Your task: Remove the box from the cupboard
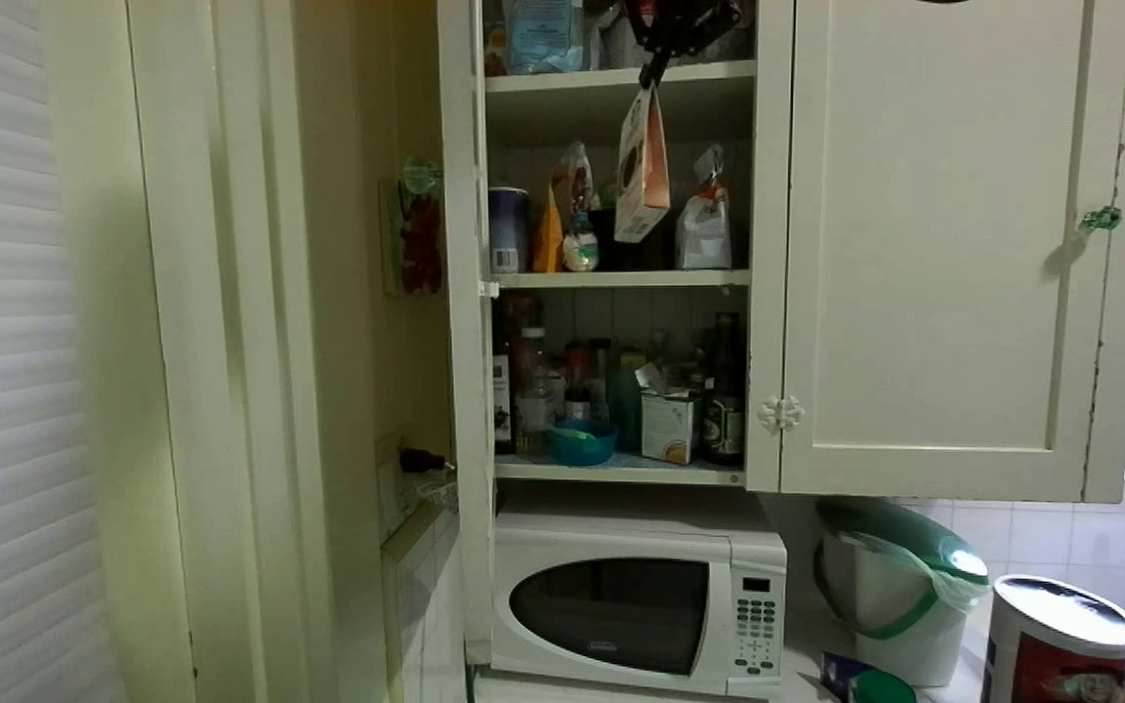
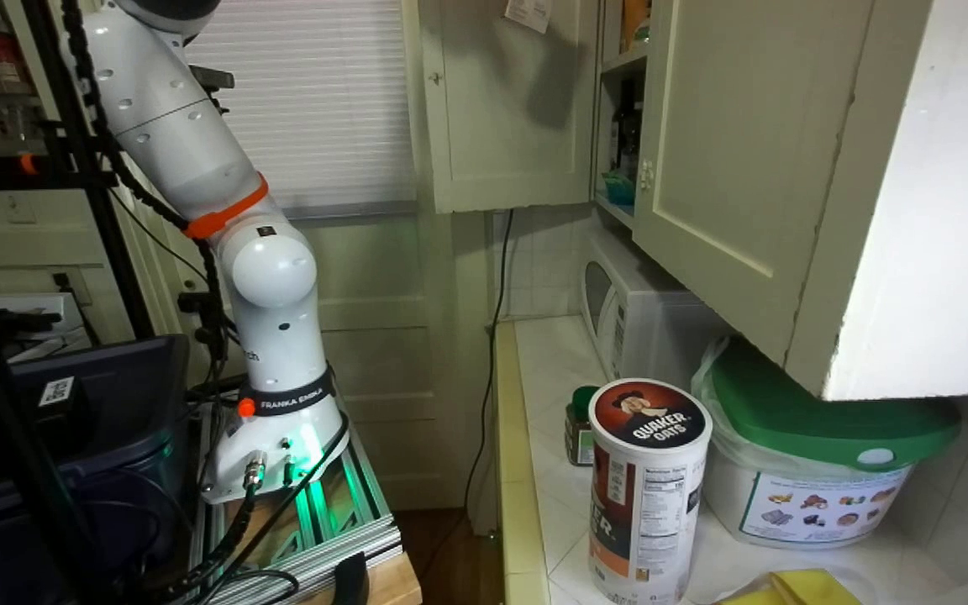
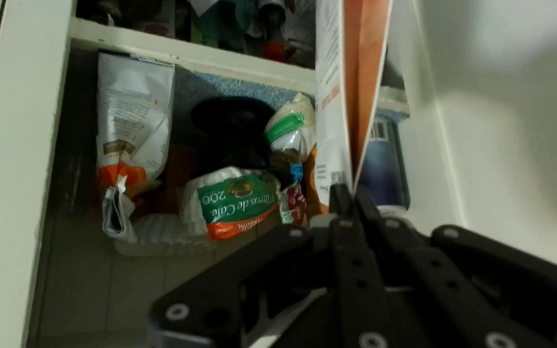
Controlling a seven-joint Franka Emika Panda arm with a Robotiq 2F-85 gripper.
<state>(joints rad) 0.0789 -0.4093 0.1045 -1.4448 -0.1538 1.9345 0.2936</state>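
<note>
The box point(image 1: 643, 166) is a narrow carton with a printed pale face and orange-tan narrow side. It hangs tilted before the middle shelf gap of the white cupboard point(image 1: 770, 244), its lower end above the shelf board. My gripper point(image 1: 650, 76) is shut on its pinched top end, in front of the upper shelf's edge. In the wrist view, which stands upside down, the box point(image 3: 331, 96) runs up from the fingertips point(image 3: 351, 195) and out of the frame. The cupboard point(image 2: 728, 168) also shows in an exterior view, where box and gripper are out of view.
The middle shelf holds a blue canister point(image 1: 509, 229), an orange packet point(image 1: 549, 234) and a white bag point(image 1: 706, 229). Bottles, a blue bowl point(image 1: 582, 444) and a small carton point(image 1: 668, 427) crowd the shelf below. A microwave point(image 1: 636, 605) stands underneath. The open cupboard door point(image 2: 509, 109) sticks out.
</note>
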